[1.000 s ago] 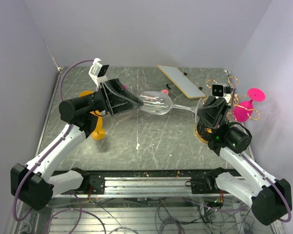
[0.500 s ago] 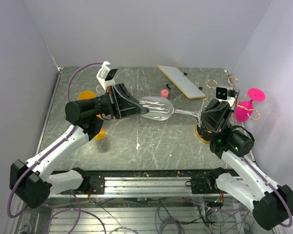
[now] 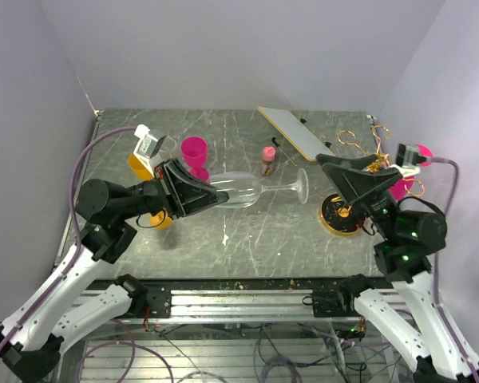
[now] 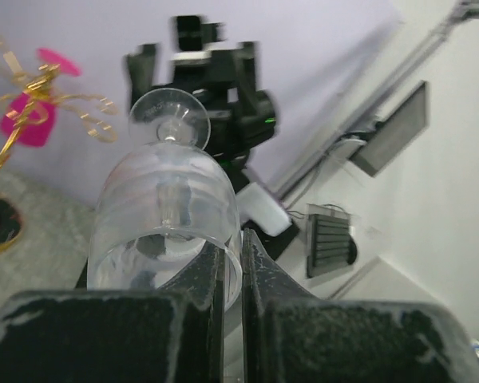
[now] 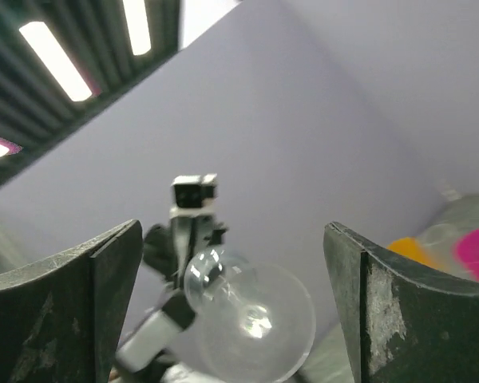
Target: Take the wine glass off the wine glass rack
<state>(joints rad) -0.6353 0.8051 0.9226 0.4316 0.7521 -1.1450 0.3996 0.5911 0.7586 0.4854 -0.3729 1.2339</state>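
Two grippers: your left gripper (image 3: 214, 196) is clamped on the wine glass (image 3: 243, 190) bowl, glass lying sideways above the table (image 3: 255, 243). Your right gripper (image 3: 333, 171) is spread wide and empty, over the wine glass rack (image 3: 340, 215); glass well apart from it.

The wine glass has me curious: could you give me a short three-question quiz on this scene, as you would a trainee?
1. Fill in: the right hand stands ___ (open or shut).
2. What grips the wine glass? A) the left hand; B) the right hand; C) both.
3. True or false: the wine glass is clear of the wine glass rack.

Key: 1 open; 2 A, pinching the bowl's rim; 3 true, the glass lies sideways in the air, its foot apart from the rack.
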